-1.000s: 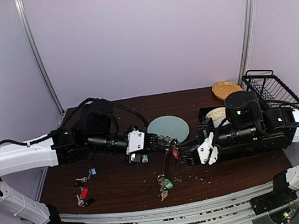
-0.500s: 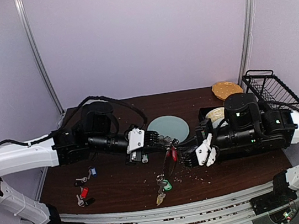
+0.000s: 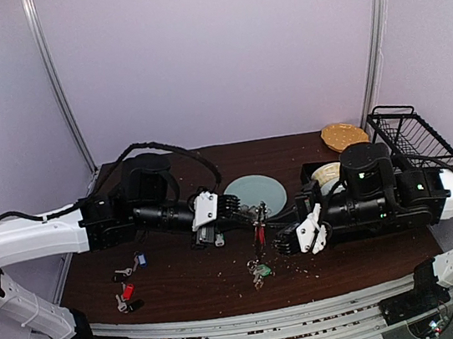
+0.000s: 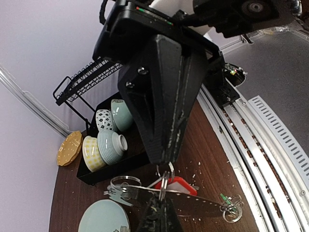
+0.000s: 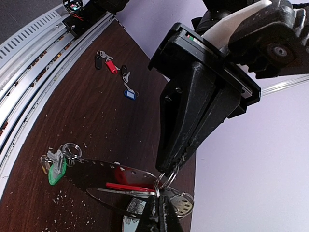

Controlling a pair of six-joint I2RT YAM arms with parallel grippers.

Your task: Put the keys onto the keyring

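Observation:
The keyring, a thin grey oval loop, hangs above the table between both arms. My left gripper is shut on its wire, its tip at the bottom of its own view. My right gripper is shut at the small split ring of the red-tagged key, right where that ring crosses the loop. A green-tagged key bunch dangles from the loop's low end. Loose keys with a blue tag and a red tag lie on the left of the table.
A pale green plate lies just behind the grippers. A black tray with several bowls stands at the back right, next to a wire basket and a yellow dish. Crumbs dot the brown table.
The keyring's lower end with the green-tagged bunch has swung up and to the right, away from the front edge. The right gripper has edged left and the red tag has dropped slightly.

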